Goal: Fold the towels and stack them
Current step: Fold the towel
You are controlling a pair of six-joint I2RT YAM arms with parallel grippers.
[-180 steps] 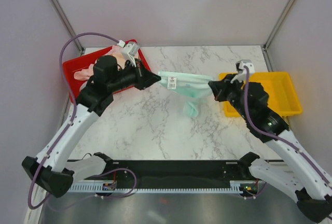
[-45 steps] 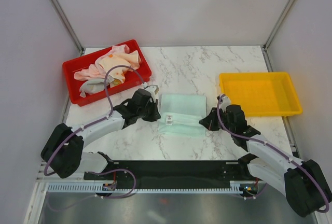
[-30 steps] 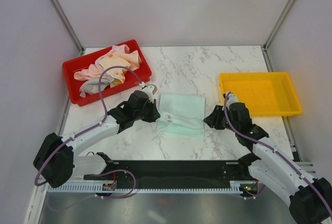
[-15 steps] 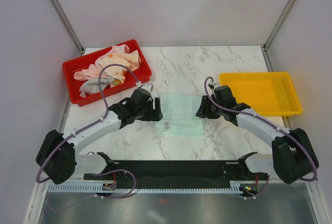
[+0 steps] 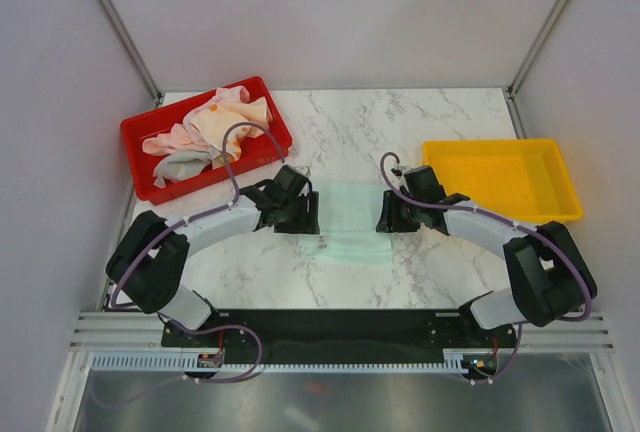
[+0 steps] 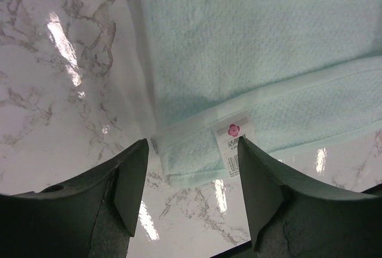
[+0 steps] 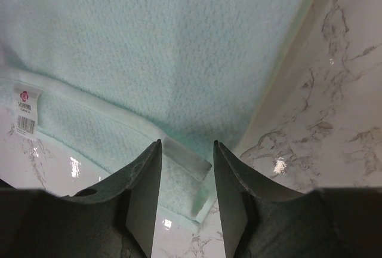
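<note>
White marbled bench [image 5: 350, 132] carries the work, and near its middle the mint towel [image 5: 348, 224] lies flat between the two arms. A doubled band runs along one of its edges, with a small label [image 6: 236, 141] sewn near one corner.

The left pincer [image 6: 192, 144] hangs low over that labelled corner with its jaws spread wide and nothing between them. The right pincer [image 7: 187, 144] hovers over the opposite end of the same band, its jaws moderately apart and not pinching the cloth.

The step in hand looks like the next fold. To do it well, each pincer should come straight down so one finger slides under the corner and both layers of the band are caught, not just the top one. Both should close at matching spots along the edge, then lift and travel together so the fold line comes out straight and the layers do not skew.

Farther out, a heap of towels [image 5: 215, 122] waits in the red tray [image 5: 135, 137] at far left. At right, the yellow tray [image 5: 500, 144] holds no cloth.
</note>
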